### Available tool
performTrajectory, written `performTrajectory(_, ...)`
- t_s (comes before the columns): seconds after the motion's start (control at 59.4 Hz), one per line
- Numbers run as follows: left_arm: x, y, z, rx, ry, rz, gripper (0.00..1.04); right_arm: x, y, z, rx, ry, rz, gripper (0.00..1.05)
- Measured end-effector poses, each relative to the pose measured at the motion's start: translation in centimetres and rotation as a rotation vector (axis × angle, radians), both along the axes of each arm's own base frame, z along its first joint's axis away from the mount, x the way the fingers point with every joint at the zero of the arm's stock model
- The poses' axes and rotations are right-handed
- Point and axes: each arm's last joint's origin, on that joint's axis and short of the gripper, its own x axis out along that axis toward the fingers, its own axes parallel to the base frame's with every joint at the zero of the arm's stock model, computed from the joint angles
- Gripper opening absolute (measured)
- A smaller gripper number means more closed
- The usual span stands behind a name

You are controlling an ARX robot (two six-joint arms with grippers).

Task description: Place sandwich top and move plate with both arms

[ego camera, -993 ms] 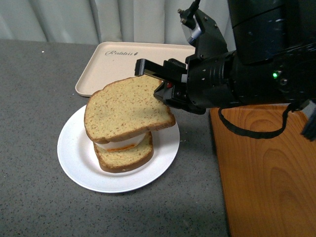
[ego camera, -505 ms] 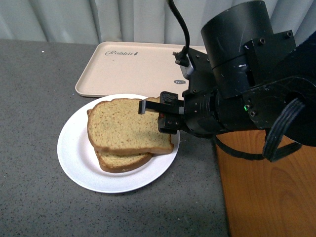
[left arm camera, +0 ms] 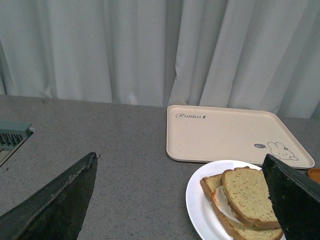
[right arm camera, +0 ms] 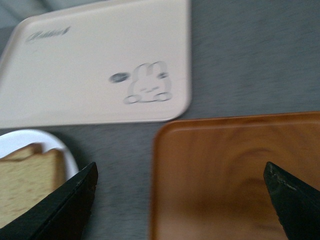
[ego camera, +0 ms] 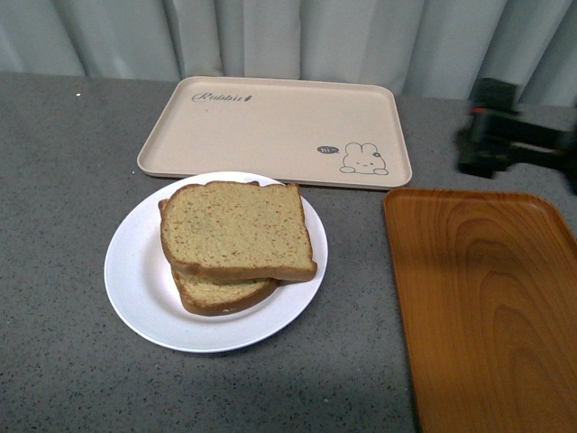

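Observation:
The sandwich top (ego camera: pixel 236 230) lies flat on the thicker lower slice (ego camera: pixel 225 296), both on the white plate (ego camera: pixel 126 271). Nothing holds them. My right arm (ego camera: pixel 505 135) is a blurred black shape at the far right, well clear of the plate. In the right wrist view my right gripper (right arm camera: pixel 180 200) is open and empty over the orange tray (right arm camera: pixel 225 170), with the plate (right arm camera: pixel 60 145) off to one side. My left gripper (left arm camera: pixel 180 200) is open and empty, with the plate (left arm camera: pixel 200 200) and the sandwich top (left arm camera: pixel 250 195) close to one finger (left arm camera: pixel 295 200). It is outside the front view.
The beige rabbit-print tray (ego camera: pixel 270 126) lies behind the plate. The orange wood-grain tray (ego camera: pixel 487 307) fills the right side of the grey tabletop. Grey curtains hang along the back. A grey vented object (left arm camera: pixel 12 135) sits at the table's edge in the left wrist view.
My right gripper lowered the sandwich top onto the lower slice, let go, and drew back to the far right. The top slice now rests flat on the sandwich.

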Motion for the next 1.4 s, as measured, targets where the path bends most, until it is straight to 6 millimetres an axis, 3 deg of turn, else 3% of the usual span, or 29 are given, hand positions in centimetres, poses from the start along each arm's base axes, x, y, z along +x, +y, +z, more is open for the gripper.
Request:
performTrajectory(0.168, 0.0, 0.0, 0.0, 0.000, 0.000, 0.000, 0.98, -5.1, -4.2, 0.8, -0.173, -0.048, -0.173, 0.96)
performTrajectory(0.353, 0.0, 0.0, 0.0, 0.000, 0.000, 0.000, 0.98, -5.8, -4.5, 1.3, -0.202, -0.090, -0.155, 0.95)
performTrajectory(0.471, 0.0, 0.0, 0.0, 0.000, -0.002, 0.000, 0.98, -7.0, -4.0, 0.0, -0.120, -0.340, 0.019, 0.75)
performTrajectory(0.572, 0.0, 0.0, 0.0, 0.000, 0.000, 0.000, 0.98, -8.1, -3.9, 1.7, -0.123, -0.510, 0.025, 0.55)
performTrajectory(0.623, 0.0, 0.0, 0.0, 0.000, 0.000, 0.000, 0.98, -8.7, -4.0, 2.2, -0.124, -0.509, 0.020, 0.43)
performTrajectory(0.858, 0.0, 0.0, 0.0, 0.000, 0.000, 0.000, 0.98, -10.8, -4.0, 2.9, -0.123, -0.516, 0.024, 0.02)
performTrajectory(1.397, 0.0, 0.0, 0.0, 0.000, 0.000, 0.000, 0.98, -13.8, -4.0, 3.3, -0.126, -0.530, 0.023, 0.01)
